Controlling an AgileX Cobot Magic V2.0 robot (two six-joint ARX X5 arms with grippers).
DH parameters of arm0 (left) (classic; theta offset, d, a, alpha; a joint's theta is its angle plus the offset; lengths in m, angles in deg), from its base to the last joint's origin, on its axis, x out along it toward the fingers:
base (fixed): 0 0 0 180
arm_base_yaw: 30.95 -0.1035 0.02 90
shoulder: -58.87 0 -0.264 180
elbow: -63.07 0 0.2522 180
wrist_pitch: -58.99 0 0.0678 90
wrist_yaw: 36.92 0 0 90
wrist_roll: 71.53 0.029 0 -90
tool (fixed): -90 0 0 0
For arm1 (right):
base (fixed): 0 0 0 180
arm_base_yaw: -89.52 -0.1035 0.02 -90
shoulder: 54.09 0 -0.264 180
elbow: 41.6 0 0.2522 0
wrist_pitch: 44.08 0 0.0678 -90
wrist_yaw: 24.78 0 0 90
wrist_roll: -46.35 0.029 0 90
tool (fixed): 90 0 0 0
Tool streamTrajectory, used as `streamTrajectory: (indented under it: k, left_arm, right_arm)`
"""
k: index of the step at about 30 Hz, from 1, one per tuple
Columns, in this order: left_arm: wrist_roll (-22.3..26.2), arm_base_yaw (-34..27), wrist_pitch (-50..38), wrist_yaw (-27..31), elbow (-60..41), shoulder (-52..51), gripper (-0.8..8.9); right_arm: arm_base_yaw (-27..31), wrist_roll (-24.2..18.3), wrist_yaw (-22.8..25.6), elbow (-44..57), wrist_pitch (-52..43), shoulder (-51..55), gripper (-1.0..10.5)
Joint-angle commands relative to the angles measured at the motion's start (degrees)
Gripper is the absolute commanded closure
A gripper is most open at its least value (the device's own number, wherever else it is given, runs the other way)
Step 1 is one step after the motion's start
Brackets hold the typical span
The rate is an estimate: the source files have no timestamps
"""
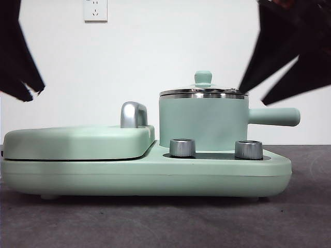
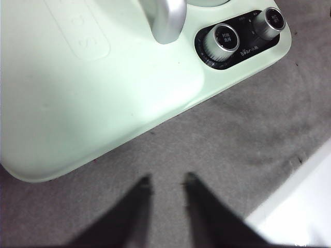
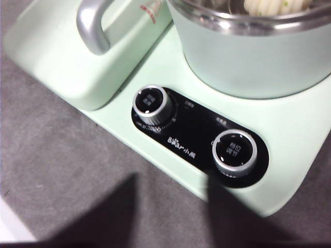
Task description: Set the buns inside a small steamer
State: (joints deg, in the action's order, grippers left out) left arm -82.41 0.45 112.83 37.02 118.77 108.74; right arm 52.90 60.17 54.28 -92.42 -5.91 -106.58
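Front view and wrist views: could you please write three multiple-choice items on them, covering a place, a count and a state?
1. Where does the small steamer stand?
A on the grey table
B on the appliance, behind the knobs
C on the griddle cover

2. How many steel knobs are there?
A one
B two
C three

3. The steamer's lid is
A on
B off, beside the pot
C held by a gripper

Answers: B, the pot sits on the green base behind the knobs; B, two show in every view; A, it rests on the steel rim.
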Motion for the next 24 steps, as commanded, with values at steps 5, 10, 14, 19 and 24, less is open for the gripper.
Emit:
streamTrajectory:
  k: [5,10,14,19,24]
  left_arm:
    - [-0.17,0.39,0.46,-0.07,0.22,0.28,8.06]
    - [-0.15,0.39,0.46,-0.07,0.22,0.28,8.06]
    - [-0.15,0.42,0.42,-0.07,0.22,0.28,8.06]
    - [9.70,-0.20,0.79,0.42,0.04,-2.60,8.06]
    - [19.54,-6.97,-15.34,0.46,-8.31,-11.10,8.06]
  right_arm:
    - [-0.44,0.72,-5.68,-0.15,-0.98,0.13,9.3]
    - [-0.44,0.72,-5.55,-0.15,-2.32,0.13,9.3]
    - [-0.42,0.72,-5.55,-0.15,-2.32,0.13,9.3]
    - [-0.42,0.72,-5.55,-0.15,-2.34,0.15,9.3]
    - [-0.42,0.72,-5.57,-0.15,-2.32,0.15,9.3]
